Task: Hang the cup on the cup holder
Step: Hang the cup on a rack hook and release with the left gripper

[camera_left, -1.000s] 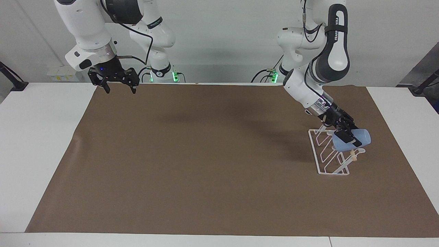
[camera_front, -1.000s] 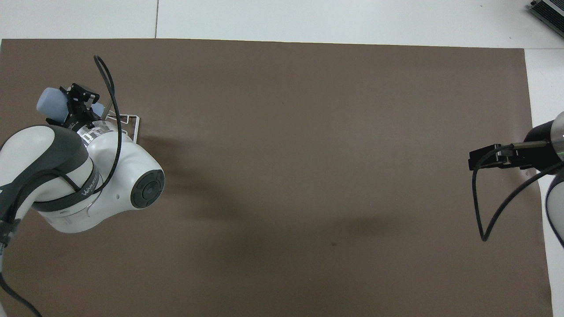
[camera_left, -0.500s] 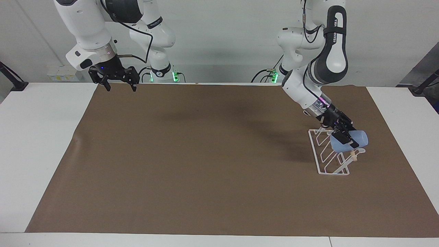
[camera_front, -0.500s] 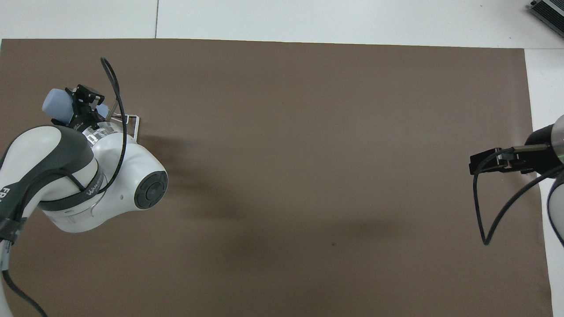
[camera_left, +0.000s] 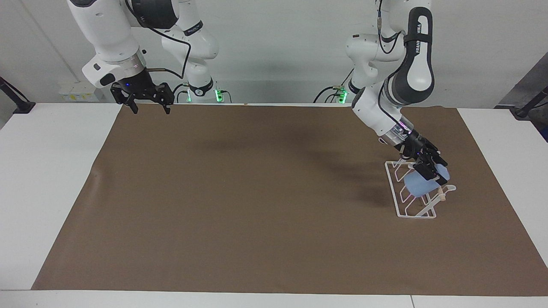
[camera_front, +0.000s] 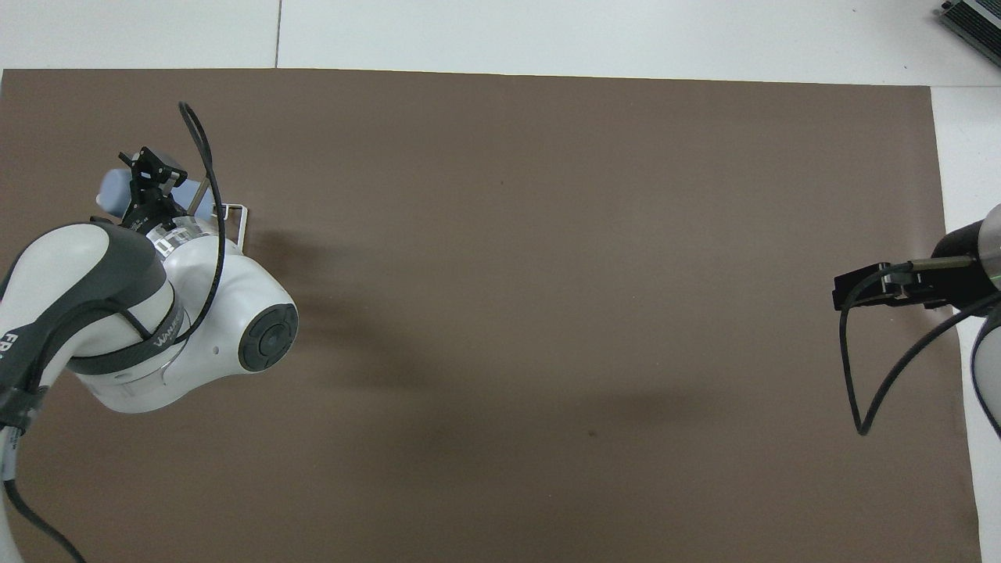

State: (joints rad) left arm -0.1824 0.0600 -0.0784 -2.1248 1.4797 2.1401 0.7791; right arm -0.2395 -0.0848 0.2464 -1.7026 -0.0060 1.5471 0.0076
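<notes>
Lowered onto the cup holder (camera_left: 410,201), the cup (camera_left: 417,185) sits beneath the released left pincer (camera_left: 430,167) over brown mat (camera_left: 239,205).

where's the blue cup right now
In the facing view the light-blue cup lies tilted on the white wire cup holder at the left arm's end of the table, with the left gripper right at it.

Smooth plastic cup (camera_left: 417,185); white wire cup holder (camera_left: 400,201); matt brown mat (camera_left: 239,192).
</notes>
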